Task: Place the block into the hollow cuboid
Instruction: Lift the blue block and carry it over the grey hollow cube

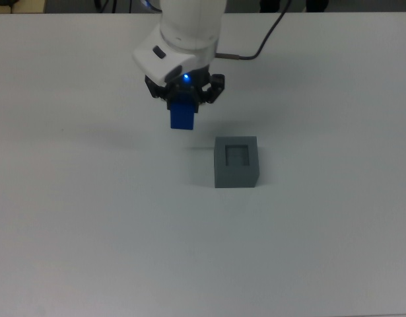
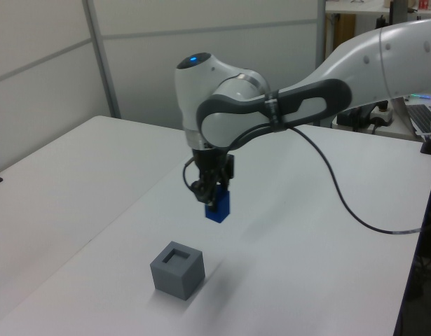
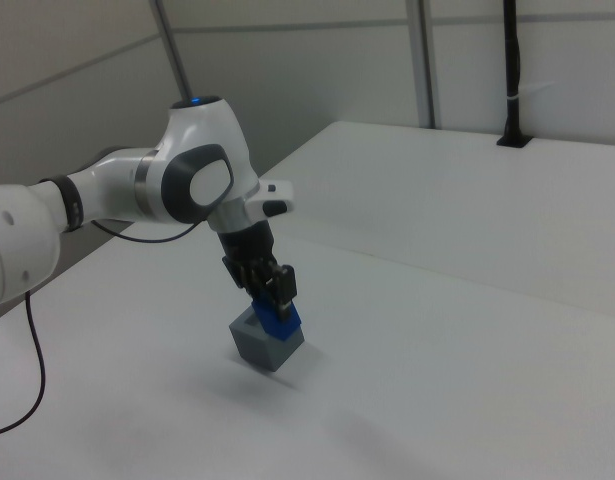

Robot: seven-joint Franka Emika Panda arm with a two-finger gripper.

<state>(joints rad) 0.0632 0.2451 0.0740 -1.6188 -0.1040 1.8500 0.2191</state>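
Top view, l. to r.: the gripper (image 1: 183, 99) of a white Franka arm (image 1: 186, 30) pinches the blue block (image 1: 183, 116) by its upper end, the block hanging clear of the white worktop (image 1: 90, 224). To the top view's right and lower in frame sits the grey hollow cuboid (image 1: 236, 162), square recess facing up, nothing inside it. Block and cuboid are apart, w/ bare worktop between them. A black cable (image 1: 265, 39) trails off the arm toward the top edge.

Left view, l. to r.: hollow cuboid (image 2: 177, 270) rests on the worktop (image 2: 75, 189) near the front; the block (image 2: 218, 205) hangs in the air above and to the left view's right of it, clamped between the gripper (image 2: 211, 198) fingers. The arm (image 2: 285, 105) reaches in from the left view's right, cable (image 2: 341, 203) looping under it.

Right view, l. to r.: arm (image 3: 137, 195) comes in from the right view's left; gripper (image 3: 274, 290) holds the block (image 3: 280, 319), which overlaps the cuboid (image 3: 267, 345) from this angle. Cannot tell here whether the two touch.
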